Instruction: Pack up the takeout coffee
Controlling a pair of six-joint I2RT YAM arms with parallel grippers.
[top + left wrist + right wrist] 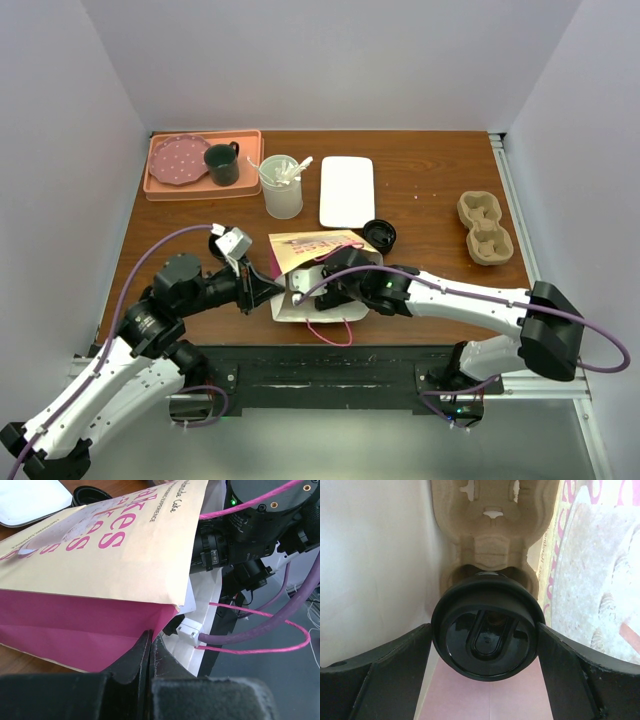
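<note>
left wrist view: the left gripper [149, 642] is pinched tight on the near lip of the paper bag [100, 555], which lies on its side at the near edge of the table [430, 200]. inside the bag the right gripper [484, 630] stands wide, its fingers right against the lidded coffee cup [485, 645] seated in a pulp carrier [490, 545]; whether they press it i cannot tell. pulling out could drag the cup from its well, or tug the bag off the near edge. counted: one bag, one lidded cup, two carriers with the second carrier [485, 227] far right, one loose lid [380, 235], one white tray [347, 190], one mug [221, 164].
</note>
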